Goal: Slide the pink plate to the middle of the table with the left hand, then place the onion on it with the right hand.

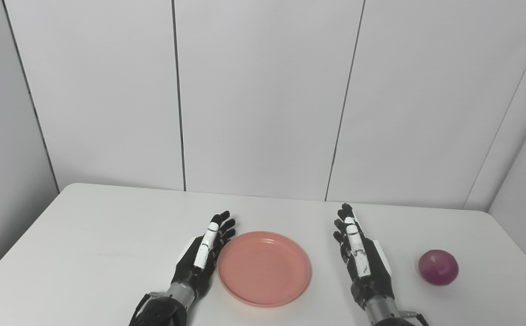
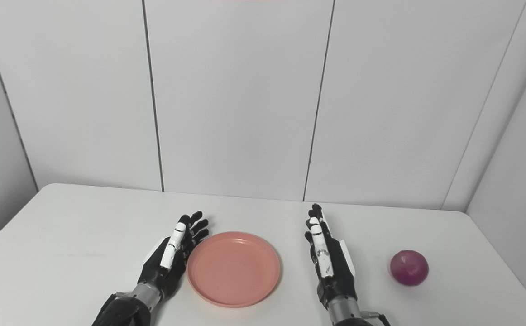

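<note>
The pink plate (image 1: 264, 268) lies flat and empty on the white table (image 1: 100, 244), near the front middle. My left hand (image 1: 203, 256) is open with straight fingers, right against the plate's left rim. My right hand (image 1: 361, 257) is open and empty, standing on its edge to the right of the plate, apart from it. The purple onion (image 1: 438, 267) sits on the table further right, apart from the right hand. The same scene shows in the right eye view, with the plate (image 2: 234, 268) and onion (image 2: 409, 267).
Grey wall panels (image 1: 263, 95) stand behind the table's far edge. The table's right edge runs close to the onion.
</note>
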You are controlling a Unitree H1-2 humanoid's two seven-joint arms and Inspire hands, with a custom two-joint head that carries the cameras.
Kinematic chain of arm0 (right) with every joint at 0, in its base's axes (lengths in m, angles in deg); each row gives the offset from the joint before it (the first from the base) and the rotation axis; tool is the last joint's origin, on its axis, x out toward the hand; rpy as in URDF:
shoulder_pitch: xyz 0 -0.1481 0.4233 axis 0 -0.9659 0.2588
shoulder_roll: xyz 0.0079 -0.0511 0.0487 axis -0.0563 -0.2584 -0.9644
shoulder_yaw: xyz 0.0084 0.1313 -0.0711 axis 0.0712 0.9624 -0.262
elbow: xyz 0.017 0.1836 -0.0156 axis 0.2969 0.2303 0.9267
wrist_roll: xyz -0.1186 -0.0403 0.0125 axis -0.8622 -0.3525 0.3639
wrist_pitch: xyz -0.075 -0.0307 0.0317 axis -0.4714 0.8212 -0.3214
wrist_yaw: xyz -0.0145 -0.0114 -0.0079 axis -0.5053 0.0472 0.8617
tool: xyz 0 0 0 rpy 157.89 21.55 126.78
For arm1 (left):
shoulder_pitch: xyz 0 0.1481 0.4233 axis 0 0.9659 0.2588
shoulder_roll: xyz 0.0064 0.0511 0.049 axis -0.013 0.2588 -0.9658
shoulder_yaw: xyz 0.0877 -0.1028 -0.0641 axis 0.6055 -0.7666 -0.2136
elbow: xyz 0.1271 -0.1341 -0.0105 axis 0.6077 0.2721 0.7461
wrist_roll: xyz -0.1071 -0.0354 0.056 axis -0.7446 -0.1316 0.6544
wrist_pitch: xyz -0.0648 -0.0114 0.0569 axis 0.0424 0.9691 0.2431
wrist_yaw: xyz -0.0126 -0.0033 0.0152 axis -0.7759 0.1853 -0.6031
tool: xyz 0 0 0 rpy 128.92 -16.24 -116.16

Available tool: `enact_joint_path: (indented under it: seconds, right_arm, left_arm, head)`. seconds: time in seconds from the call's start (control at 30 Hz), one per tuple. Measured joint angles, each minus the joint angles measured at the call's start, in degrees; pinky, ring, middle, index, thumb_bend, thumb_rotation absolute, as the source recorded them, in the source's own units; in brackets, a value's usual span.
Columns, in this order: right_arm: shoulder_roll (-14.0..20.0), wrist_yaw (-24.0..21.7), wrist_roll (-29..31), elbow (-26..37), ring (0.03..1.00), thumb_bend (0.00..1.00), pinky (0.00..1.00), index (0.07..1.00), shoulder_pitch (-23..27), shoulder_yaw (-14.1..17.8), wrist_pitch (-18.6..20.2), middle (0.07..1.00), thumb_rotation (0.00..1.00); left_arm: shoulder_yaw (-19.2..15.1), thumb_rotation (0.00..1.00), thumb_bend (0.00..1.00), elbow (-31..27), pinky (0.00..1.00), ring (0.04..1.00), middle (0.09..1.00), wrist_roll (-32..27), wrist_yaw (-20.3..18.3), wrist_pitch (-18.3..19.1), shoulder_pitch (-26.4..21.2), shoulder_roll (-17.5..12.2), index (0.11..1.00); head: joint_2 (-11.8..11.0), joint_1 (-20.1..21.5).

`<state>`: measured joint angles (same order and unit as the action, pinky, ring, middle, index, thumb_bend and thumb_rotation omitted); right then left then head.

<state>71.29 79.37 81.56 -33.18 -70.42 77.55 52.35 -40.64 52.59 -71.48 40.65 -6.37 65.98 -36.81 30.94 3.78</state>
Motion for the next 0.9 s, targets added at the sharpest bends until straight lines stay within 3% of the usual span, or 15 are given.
enact_joint_path:
  seconds: [0.9]
  right_arm:
    - [-0.05,0.69,-0.58,0.05,1.0,0.45,1.0,1.0,0.01,-0.2,0.14,1.0,0.98]
  left_arm:
    - [0.49,1.0,0.65,-0.29,0.99,0.967,0.969,0.24,1.28,0.28,0.39,1.56,0.966]
  head:
    - [-0.35,0.79]
